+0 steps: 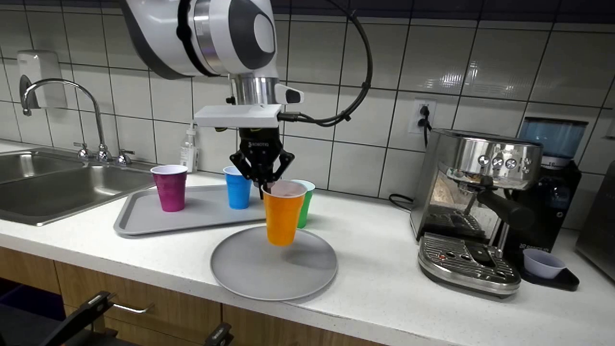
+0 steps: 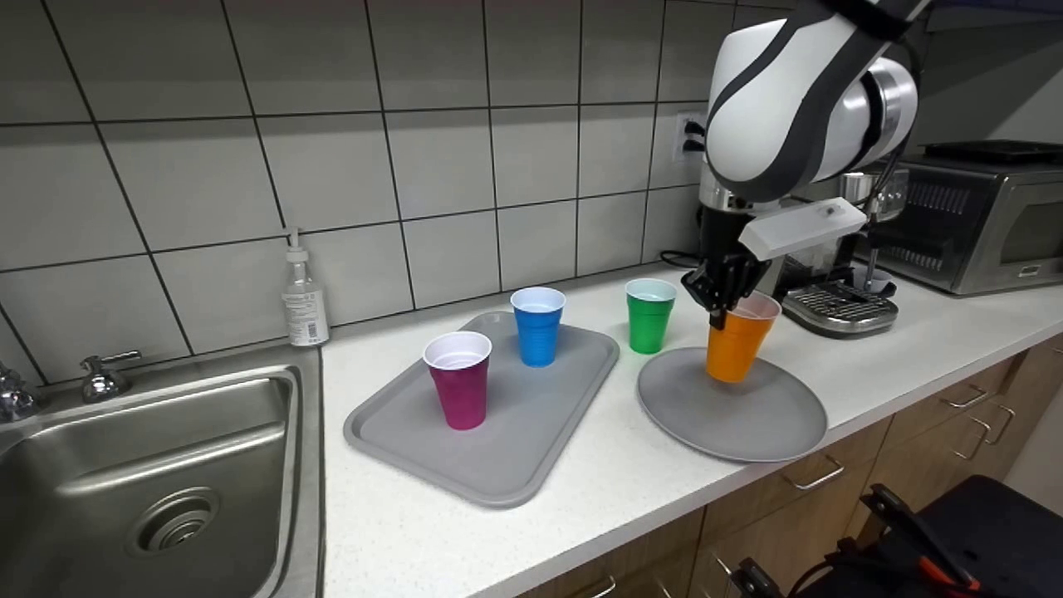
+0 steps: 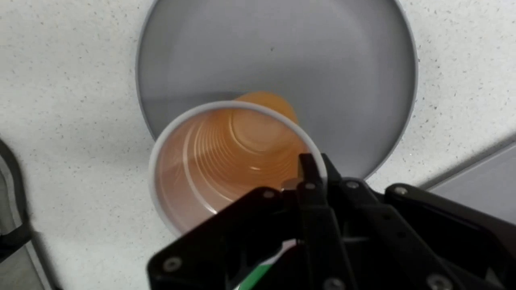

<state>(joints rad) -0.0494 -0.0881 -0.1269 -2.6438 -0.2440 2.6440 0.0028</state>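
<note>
My gripper [image 1: 264, 188] is shut on the rim of an orange cup [image 1: 283, 216]. In the wrist view one fingertip is inside the cup and one outside, with the cup wall between them [image 3: 320, 165]. The cup [image 3: 242, 137] looks empty inside and leans slightly. In both exterior views it hangs over the far part of a round grey plate [image 1: 274, 281] and looks raised a little above it [image 2: 737, 345]. A green cup [image 2: 649, 324] stands upright on the counter behind the plate, partly hidden by the orange cup in an exterior view [image 1: 304, 214].
A grey tray [image 2: 531, 453] beside the plate holds an upright blue cup [image 2: 538, 334] and a purple cup [image 2: 462, 394]. A sink [image 1: 96, 190] and a soap bottle [image 2: 304, 307] lie beyond the tray. A coffee machine [image 1: 473, 202] stands on the plate's other side. A tiled wall backs the counter.
</note>
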